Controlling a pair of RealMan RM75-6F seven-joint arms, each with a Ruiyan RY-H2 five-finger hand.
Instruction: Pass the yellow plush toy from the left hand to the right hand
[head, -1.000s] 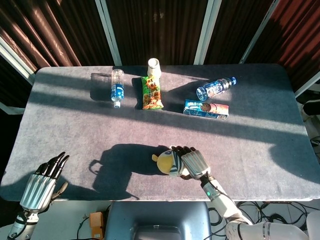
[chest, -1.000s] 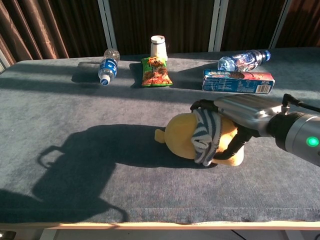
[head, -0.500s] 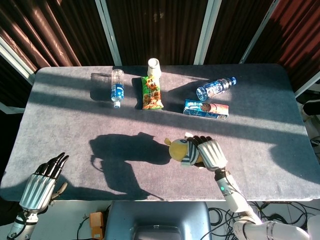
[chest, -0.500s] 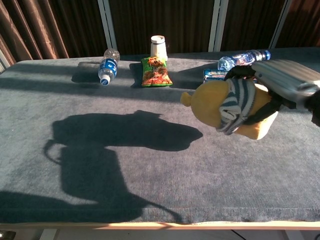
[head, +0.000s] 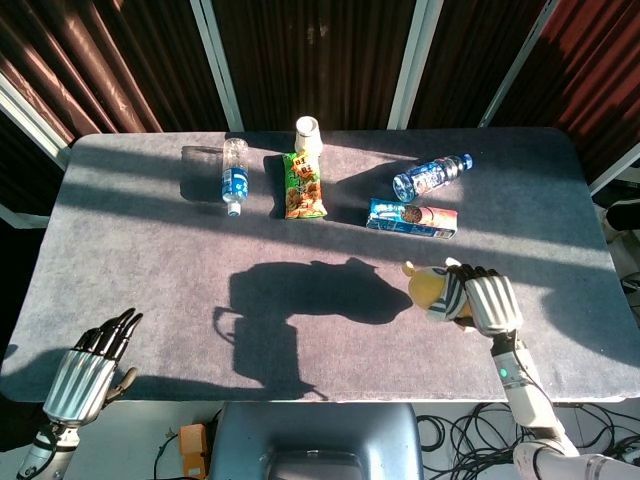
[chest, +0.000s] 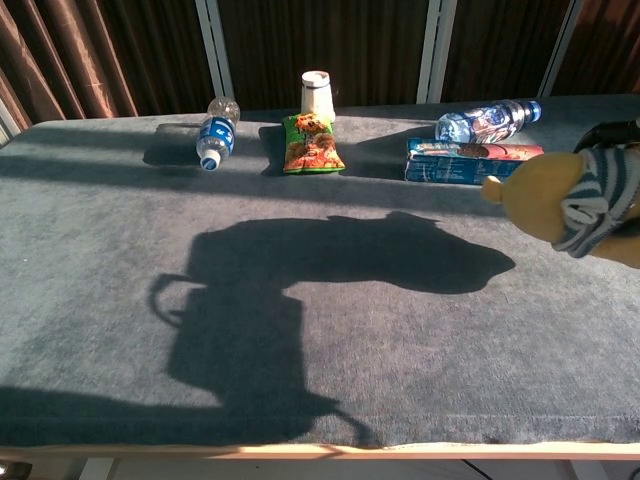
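Note:
The yellow plush toy (head: 432, 287) with a striped scarf is held above the table's right side by my right hand (head: 486, 303), whose fingers wrap around its body. In the chest view the yellow plush toy (chest: 560, 197) hangs at the right edge, and only a dark bit of the right hand (chest: 615, 132) shows above it. My left hand (head: 85, 370) hovers low by the table's front left corner, fingers held straight and close together with nothing in them. The chest view does not show the left hand.
Along the far side of the grey table (head: 150, 260) lie a clear bottle (head: 234, 176), a snack bag (head: 303, 186), a white cup (head: 307, 134), a second bottle (head: 430, 177) and a blue carton (head: 412, 218). A large arm shadow (head: 300, 300) covers the middle.
My right hand has lifted the plush toy off the table and carried it to the right. The arm's shadow shifted right with it. The left hand stayed put.

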